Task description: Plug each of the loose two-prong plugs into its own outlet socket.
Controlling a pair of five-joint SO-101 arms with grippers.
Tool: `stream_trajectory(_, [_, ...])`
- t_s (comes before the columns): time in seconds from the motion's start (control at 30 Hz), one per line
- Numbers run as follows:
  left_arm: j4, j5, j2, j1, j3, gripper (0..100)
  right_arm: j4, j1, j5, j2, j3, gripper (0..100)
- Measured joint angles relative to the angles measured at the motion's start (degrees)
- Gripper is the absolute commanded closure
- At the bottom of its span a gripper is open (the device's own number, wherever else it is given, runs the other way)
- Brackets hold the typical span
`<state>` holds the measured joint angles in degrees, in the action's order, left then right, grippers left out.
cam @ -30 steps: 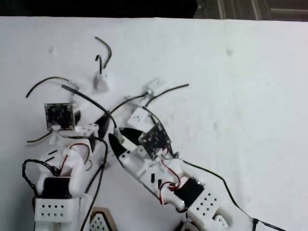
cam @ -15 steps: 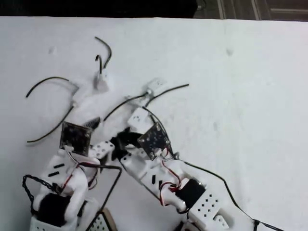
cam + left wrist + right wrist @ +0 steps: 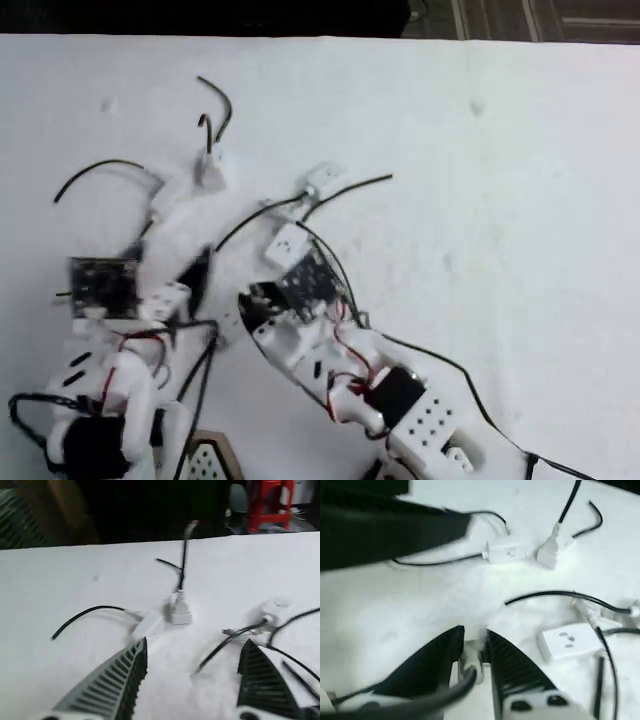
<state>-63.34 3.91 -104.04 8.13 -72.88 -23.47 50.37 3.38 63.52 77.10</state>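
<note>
We note right gripper (image 3: pixel 474 633) clenched on a plug (image 3: pixel 470 654), probably bound for nearby socket (image 3: pixel 568 642); left gripper (image 3: pixel 194 652) gapes empty.

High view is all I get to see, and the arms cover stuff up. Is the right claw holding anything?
Observer: Yes. The right wrist view shows the right claw shut on a small white plug.
Operator: Is the socket near it full?
Observer: No. The white socket lies on the table with its two slots facing up and nothing plugged in.
Operator: What about the left claw?
Observer: The left wrist view shows the left claw wide open and holding nothing.
</note>
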Motion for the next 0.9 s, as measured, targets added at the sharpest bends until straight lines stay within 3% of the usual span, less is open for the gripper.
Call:
stream_trajectory(0.17, [-0.6, 0.0, 0.7, 17.3, -4.0, 70, -2.3, -0.1, 0.0, -16.2, -9.8, 98.2])
stream_trajectory(0.3, [-0.6, 0.0, 0.0, 25.8, -9.7, 70, -2.4, -0.8, 0.0, -29.8, -17.0, 98.2])
stream_trajectory(0.6, [-0.6, 4.0, 0.3, 28.1, -14.6, 70, 2.0, -0.6, -3.3, -45.1, -22.6, 98.1])
stream_trajectory(0.9, [-0.6, 4.1, 0.4, 28.2, -15.1, 70, 5.5, -0.6, -3.9, -47.5, -22.7, 98.1])
